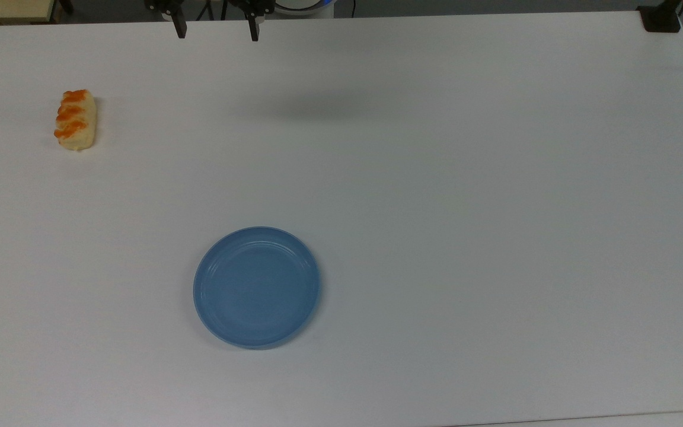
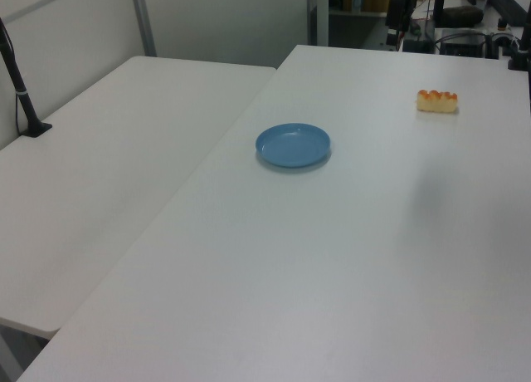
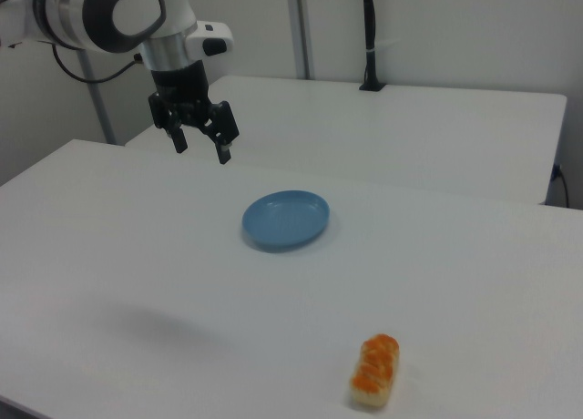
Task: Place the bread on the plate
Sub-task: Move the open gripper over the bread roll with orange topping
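The bread (image 1: 76, 120) is a pale-tan roll with orange stripes, lying alone at the top view's left; it also shows as the bread (image 2: 437, 100) and the bread (image 3: 375, 372). The round blue plate (image 1: 257, 286) sits bare near the table's front middle, seen too as the plate (image 2: 292, 144) and the plate (image 3: 286, 219). My gripper (image 3: 201, 146) hangs open high above the table, with nothing between its fingers, far from both. Its two black fingertips (image 1: 181, 28) poke in at the top view's upper edge. The left view also shows the gripper.
A black clamp post (image 1: 660, 18) stands at the top view's far right corner. A second white table (image 2: 108, 149) adjoins on the left view's left, with a black pole (image 2: 18, 83) on it. Monitors and cables (image 2: 465, 25) sit behind.
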